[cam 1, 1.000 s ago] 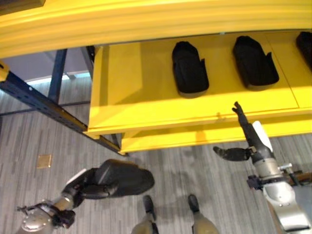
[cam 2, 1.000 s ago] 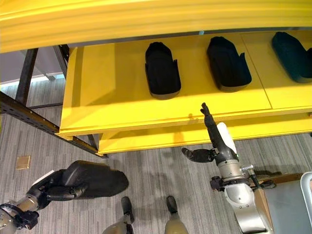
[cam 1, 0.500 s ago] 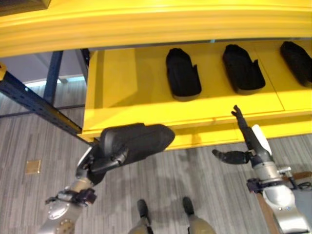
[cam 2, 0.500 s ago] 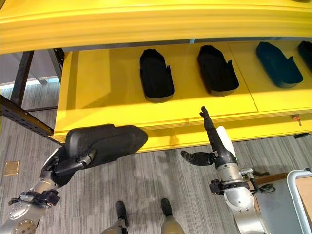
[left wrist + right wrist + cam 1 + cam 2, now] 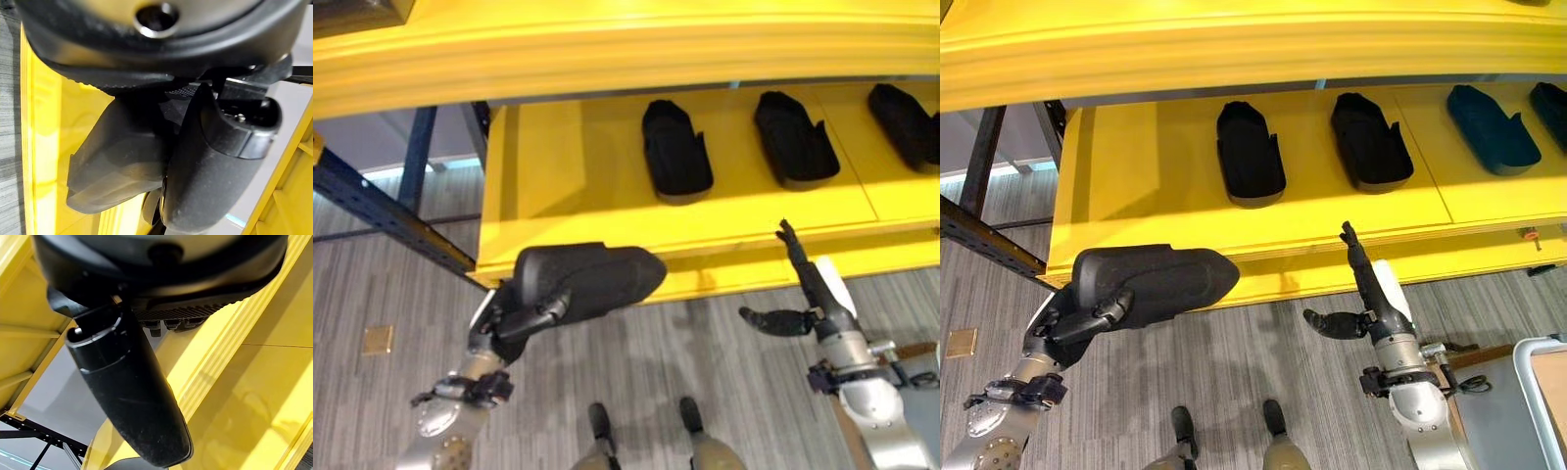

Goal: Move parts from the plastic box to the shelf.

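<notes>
Black part [image 5: 1151, 284] sits clutched in your left hand [image 5: 1072, 323], just below the yellow shelf [image 5: 1146, 176] lip; lift short and it strikes the edge. Right hand [image 5: 1371, 294] hangs open.

Yellow shelf [image 5: 1136, 186], four dark parts lying on it in a row [image 5: 1250, 154], grey floor [image 5: 1263, 352] below

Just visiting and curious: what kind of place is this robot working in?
Likely a factory or warehouse parts store: a yellow shelf on a dark steel frame holds a row of black moulded parts, and the left hand lifts another.
</notes>
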